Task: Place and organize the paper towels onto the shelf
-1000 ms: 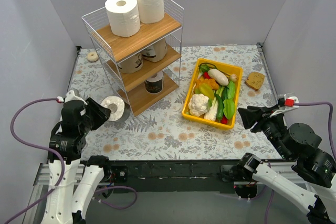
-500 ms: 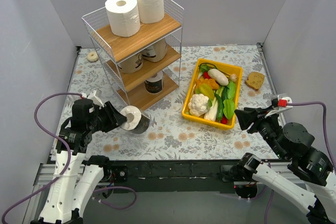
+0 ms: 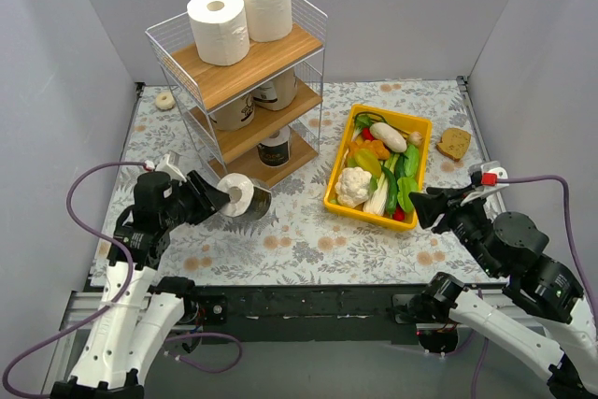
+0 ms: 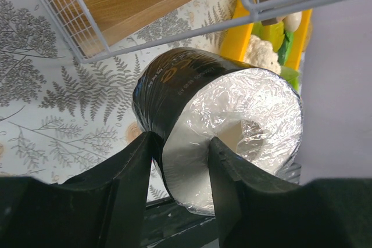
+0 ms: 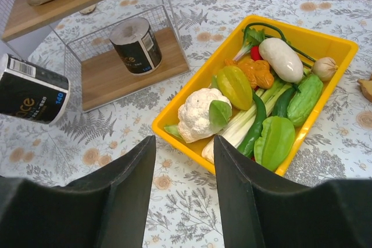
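- The left gripper (image 4: 183, 143) is nearly closed on the wall of a black-wrapped roll (image 4: 232, 114). One finger is inside the hollow core and the other presses the black wrap from outside.
- The held roll is tipped on its side, with its clear-filmed white end turned towards the wrist camera.
- From above, it hangs just in front of the near corner of the shelf (image 3: 271, 55), beside the lowest board. It seems lifted off the table (image 3: 299, 240), though no view shows the gap plainly.
- The right gripper (image 5: 184, 143) has its jaws a modest way apart with nothing between them. It hovers over the floral cloth, just near of the yellow bin (image 3: 392, 115).
- The bin is crowded with vegetables (image 5: 256, 91), a cauliflower and a white radish among them.
- On the shelf, the two white rolls (image 3: 218, 25) stand upright side by side on the top board.
- The two tan-wrapped rolls (image 3: 235, 111) are on the middle board.
- A second black roll (image 3: 274, 148) stands upright on the bottom board.
- A small beige ring (image 3: 165, 99) lies on the table beyond the shelf's left side, well apart from both arms.
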`<state>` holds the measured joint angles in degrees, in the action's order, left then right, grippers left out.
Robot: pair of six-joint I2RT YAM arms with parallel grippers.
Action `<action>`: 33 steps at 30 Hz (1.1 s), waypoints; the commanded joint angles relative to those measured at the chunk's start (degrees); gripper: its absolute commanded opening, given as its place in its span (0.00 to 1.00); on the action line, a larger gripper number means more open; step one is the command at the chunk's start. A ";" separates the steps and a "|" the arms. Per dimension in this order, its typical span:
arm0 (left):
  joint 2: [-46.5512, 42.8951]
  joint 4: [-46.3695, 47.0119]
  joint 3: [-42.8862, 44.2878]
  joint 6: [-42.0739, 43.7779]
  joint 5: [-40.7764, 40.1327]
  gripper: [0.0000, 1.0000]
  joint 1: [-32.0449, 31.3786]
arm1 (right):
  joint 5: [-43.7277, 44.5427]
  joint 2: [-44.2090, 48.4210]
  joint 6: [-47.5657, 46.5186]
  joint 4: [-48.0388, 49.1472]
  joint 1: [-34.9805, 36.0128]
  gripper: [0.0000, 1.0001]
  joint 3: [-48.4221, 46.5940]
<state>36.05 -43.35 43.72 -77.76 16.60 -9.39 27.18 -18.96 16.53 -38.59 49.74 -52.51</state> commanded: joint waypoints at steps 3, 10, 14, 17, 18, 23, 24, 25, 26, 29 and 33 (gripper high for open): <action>-0.37 6.53 -4.17 -9.34 2.21 0.10 -0.81 | -4.75 -0.98 3.50 7.65 0.19 0.53 4.61; -3.01 6.26 -8.83 -11.36 1.15 0.14 -1.60 | -16.09 -11.44 12.64 15.72 0.19 0.56 7.51; -2.13 6.53 -11.64 -12.59 1.15 0.15 -1.69 | -19.97 -17.93 17.38 24.16 0.19 0.56 9.88; -1.25 6.53 -13.49 -13.12 0.89 0.19 -1.77 | -21.64 -22.06 20.29 28.12 0.19 0.56 10.50; -1.07 6.53 -13.93 -13.12 0.72 0.21 -1.86 | -21.90 -22.87 20.99 29.00 0.27 0.56 10.67; -0.72 6.35 -14.55 -12.51 0.71 0.36 -1.95 | -20.06 -27.17 24.59 31.56 1.33 0.57 10.76; -0.72 6.35 -14.37 -12.25 0.71 0.51 -1.95 | -19.28 -27.62 25.12 31.82 1.94 0.57 10.76; -0.55 6.44 -14.11 -12.16 0.98 0.57 -1.95 | -18.83 -28.23 25.56 32.17 2.47 0.58 10.76; -0.55 6.53 -13.76 -11.98 1.41 0.59 -1.95 | -18.31 -29.54 26.78 32.61 2.91 0.58 10.59; -0.63 6.97 -12.36 -12.24 2.38 0.66 -1.95 | -16.81 -33.40 29.33 33.75 5.45 0.61 10.24; -1.77 7.05 -10.95 -12.33 0.98 0.98 -1.95 | -12.69 -39.47 33.89 36.03 9.84 0.65 8.31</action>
<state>35.70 -37.47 29.45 -89.95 17.82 -11.11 9.80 -53.87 44.45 -7.64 56.18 -41.47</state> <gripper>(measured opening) 0.958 0.636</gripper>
